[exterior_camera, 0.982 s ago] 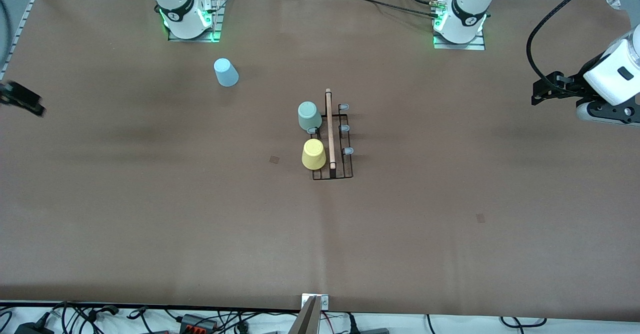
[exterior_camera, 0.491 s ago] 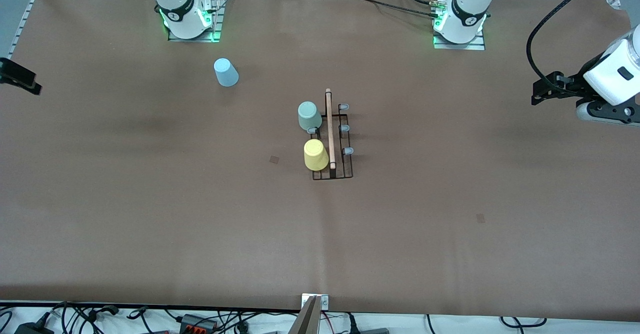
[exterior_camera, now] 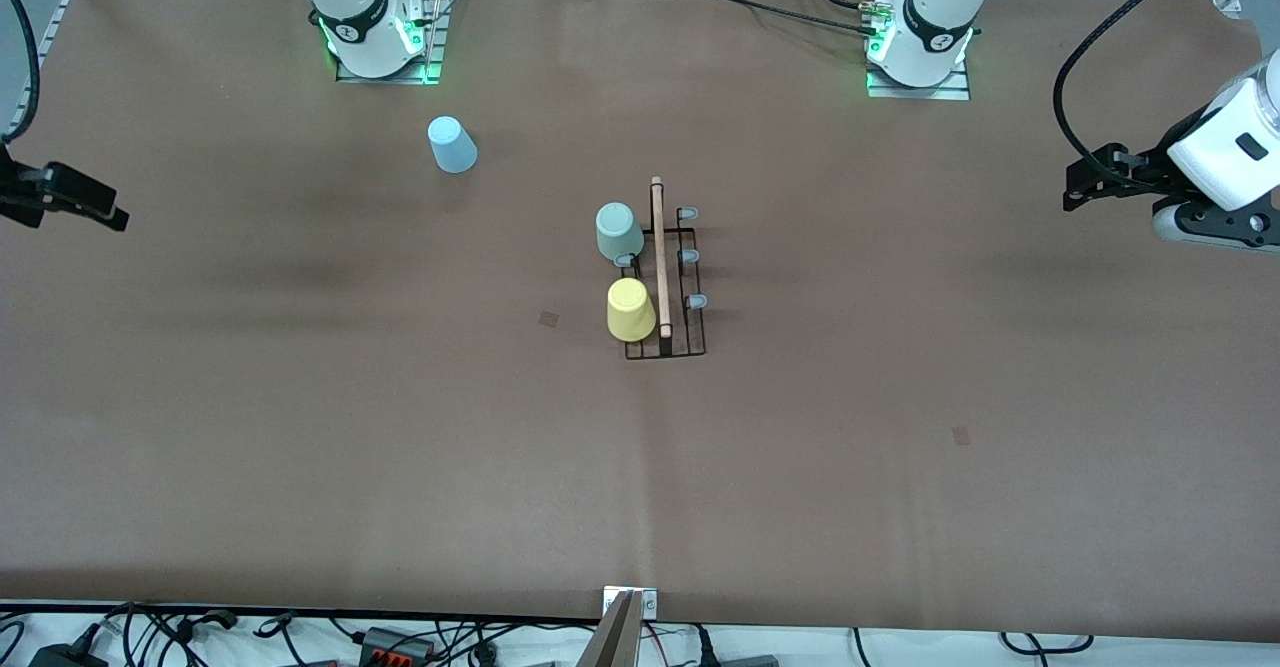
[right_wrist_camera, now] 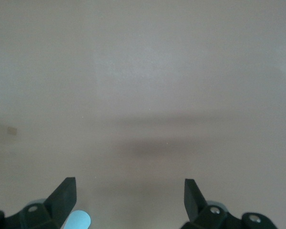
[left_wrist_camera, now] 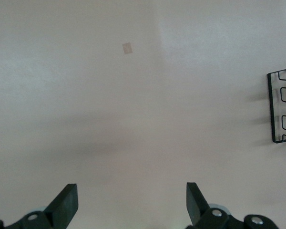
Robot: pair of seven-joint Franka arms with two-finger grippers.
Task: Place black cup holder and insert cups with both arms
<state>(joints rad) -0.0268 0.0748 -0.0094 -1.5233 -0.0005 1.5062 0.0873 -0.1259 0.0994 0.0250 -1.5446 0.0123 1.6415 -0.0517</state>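
Right gripper (exterior_camera: 105,215) moved tableward, jaws spread; left gripper (exterior_camera: 1075,192) still, jaws also spread; three cups (exterior_camera: 620,232).

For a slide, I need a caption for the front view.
Mint-green cup and yellow cup sit on the black cup holder; light-blue cup stands apart.

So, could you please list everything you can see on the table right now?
Holder: one, black wire with wooden rod, mid-table.
Green cup: one, mint, upside down on the holder.
Yellow cup: one, upside down on the holder, nearer the camera than the green cup.
Blue cup: one, light blue, upside down on the table near the right arm's base.
Left gripper: black, jaws open, empty.
Right gripper: black, jaws open, empty.
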